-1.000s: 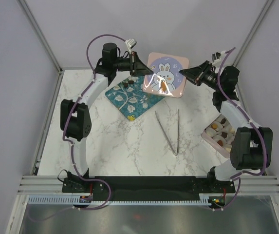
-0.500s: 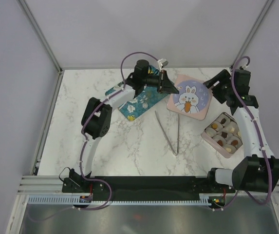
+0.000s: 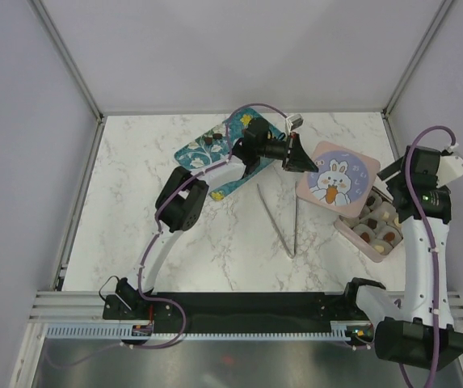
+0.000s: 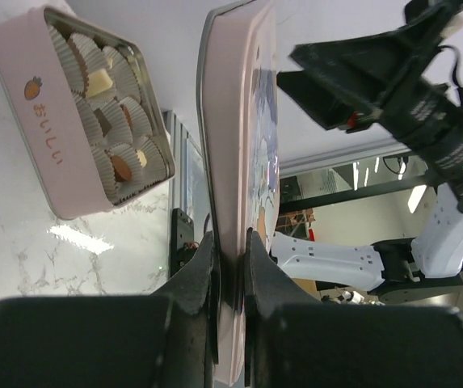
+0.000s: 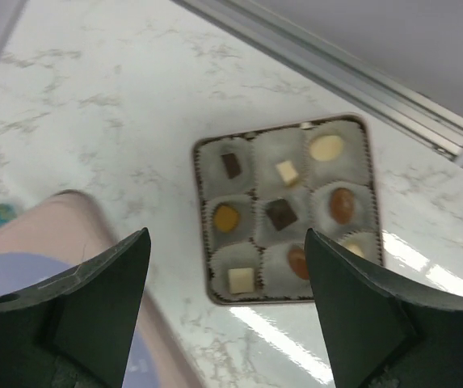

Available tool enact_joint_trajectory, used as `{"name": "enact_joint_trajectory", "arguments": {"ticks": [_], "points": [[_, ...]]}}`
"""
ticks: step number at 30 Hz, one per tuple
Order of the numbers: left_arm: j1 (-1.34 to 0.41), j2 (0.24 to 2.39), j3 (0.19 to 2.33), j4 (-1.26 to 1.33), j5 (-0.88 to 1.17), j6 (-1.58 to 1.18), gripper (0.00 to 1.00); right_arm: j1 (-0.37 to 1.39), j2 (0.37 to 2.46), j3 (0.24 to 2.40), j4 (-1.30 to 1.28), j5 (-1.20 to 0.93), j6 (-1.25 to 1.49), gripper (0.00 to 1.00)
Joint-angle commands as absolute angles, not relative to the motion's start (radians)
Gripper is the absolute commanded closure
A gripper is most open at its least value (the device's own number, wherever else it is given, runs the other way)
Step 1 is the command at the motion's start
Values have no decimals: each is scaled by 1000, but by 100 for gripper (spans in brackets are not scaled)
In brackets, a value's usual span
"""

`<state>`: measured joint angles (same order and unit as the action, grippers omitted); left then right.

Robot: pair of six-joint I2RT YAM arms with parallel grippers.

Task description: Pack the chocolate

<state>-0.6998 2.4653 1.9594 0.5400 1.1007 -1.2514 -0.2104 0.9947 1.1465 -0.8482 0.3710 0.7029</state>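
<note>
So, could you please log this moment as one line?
left gripper shut on lid | right gripper open above tin | tongs on table

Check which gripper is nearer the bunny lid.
Left. The left gripper is shut on the lid's edge. The right gripper is open, off the lid's far side, above the pink tin.

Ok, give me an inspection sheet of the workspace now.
Surface: white marble table.
Job's things: chocolates in box, more on tray; lid off box.
Clutter: tongs lying mid-table.
Grippers: left gripper shut on lid edge; right gripper open above box.
Cables: purple cables looped at both wrists.
Surroundings: grey walls, metal frame rails.
</note>
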Motion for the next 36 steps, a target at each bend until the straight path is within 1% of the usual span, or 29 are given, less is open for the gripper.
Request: {"name": "enact_joint_trajectory", "arguments": {"ticks": [1, 3, 5, 9, 11, 12, 15, 17, 20, 25, 33, 36], "points": [[-695, 2471, 2019, 660, 1106, -1325, 98, -236, 991, 1100, -943, 549, 693, 15], [-699, 2471, 2007, 663, 1104, -1325, 98, -248, 1002, 1082, -945, 578, 703, 19], [-698, 2464, 1990, 663, 1092, -1325, 98, -255, 1022, 1055, -922, 609, 689, 25], [-696, 2430, 1944, 641, 1025, -1338, 98, -301, 1069, 1020, -792, 578, 640, 29], [-695, 2412, 1924, 644, 1002, -1356, 98, -330, 1098, 997, -779, 557, 673, 30], [-696, 2408, 1919, 641, 1002, -1356, 98, -363, 1103, 980, -741, 502, 670, 30], [-690, 2373, 1858, 640, 1000, -1339, 98, -396, 1120, 924, -691, 492, 628, 30], [-681, 2362, 1812, 635, 1000, -1327, 98, -410, 1147, 905, -666, 492, 591, 32], [-655, 2367, 1780, 650, 991, -1353, 98, -478, 1186, 913, -623, 450, 591, 36], [-606, 2396, 1778, 683, 982, -1391, 98, -566, 1311, 936, -617, 393, 607, 39], [-563, 2424, 1792, 701, 985, -1408, 98, -617, 1312, 833, -526, 361, 600, 41], [-555, 2431, 1796, 701, 988, -1408, 98, -617, 1310, 779, -483, 342, 584, 43]]}}
